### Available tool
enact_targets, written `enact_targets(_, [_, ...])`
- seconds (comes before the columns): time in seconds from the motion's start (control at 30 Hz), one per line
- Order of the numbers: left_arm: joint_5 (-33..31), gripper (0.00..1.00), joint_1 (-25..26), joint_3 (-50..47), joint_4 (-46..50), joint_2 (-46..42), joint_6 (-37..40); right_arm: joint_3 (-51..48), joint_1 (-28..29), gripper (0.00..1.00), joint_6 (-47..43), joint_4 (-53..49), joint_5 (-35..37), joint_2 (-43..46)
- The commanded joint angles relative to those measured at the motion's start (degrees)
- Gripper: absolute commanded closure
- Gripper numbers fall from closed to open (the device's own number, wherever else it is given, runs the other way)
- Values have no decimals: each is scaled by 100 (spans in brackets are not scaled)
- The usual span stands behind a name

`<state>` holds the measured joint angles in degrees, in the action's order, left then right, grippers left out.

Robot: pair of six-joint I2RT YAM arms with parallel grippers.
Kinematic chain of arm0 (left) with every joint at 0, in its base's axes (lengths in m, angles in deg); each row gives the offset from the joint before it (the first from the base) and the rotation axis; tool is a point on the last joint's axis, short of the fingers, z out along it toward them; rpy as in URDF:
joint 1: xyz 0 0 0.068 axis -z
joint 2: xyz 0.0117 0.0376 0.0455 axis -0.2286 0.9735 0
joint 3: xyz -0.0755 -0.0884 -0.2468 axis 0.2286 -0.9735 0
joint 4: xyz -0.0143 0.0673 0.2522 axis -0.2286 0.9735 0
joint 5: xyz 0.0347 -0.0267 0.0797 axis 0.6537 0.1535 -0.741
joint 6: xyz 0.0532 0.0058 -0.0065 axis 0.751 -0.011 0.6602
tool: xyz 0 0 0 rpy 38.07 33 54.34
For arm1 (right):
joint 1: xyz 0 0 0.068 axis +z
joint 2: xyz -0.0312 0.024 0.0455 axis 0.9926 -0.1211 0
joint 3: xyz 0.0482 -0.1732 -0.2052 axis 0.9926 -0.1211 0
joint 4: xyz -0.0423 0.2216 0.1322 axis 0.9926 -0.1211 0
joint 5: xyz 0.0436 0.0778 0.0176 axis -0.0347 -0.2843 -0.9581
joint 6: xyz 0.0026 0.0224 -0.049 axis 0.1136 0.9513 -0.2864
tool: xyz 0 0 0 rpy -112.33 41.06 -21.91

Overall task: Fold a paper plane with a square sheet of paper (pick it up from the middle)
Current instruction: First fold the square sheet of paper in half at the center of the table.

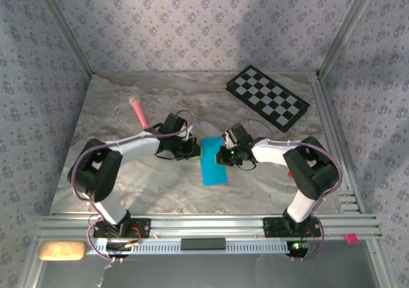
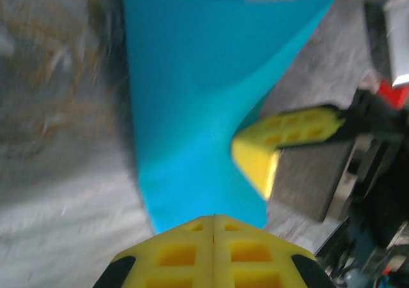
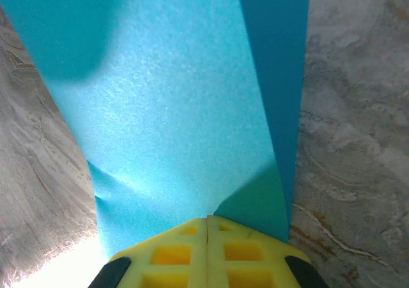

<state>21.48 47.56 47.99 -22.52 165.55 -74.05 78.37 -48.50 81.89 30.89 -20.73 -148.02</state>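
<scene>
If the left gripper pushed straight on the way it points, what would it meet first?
The square sheet of paper it is shut on, which spreads straight ahead of the left gripper. Past that, off to one side, the right gripper pinches the same sheet; probably next, though depth is unclear.

No text, label, brand, number or sign can be read anywhere.

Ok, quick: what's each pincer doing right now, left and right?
Left pincer: closed, pinching the edge of the thin bright cyan-blue sheet of paper.
Right pincer: closed, pinching the same sheet.
</scene>
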Motion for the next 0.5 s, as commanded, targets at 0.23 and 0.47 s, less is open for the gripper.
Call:
enact_targets(0.23, [407,96,-95,568,-415,913,-55,-302,19,100,16,-939,627,-389])
enact_targets(0.47, [93,96,-151,411,-535,1314,52,-356,45,100,45,-930,661,-367])
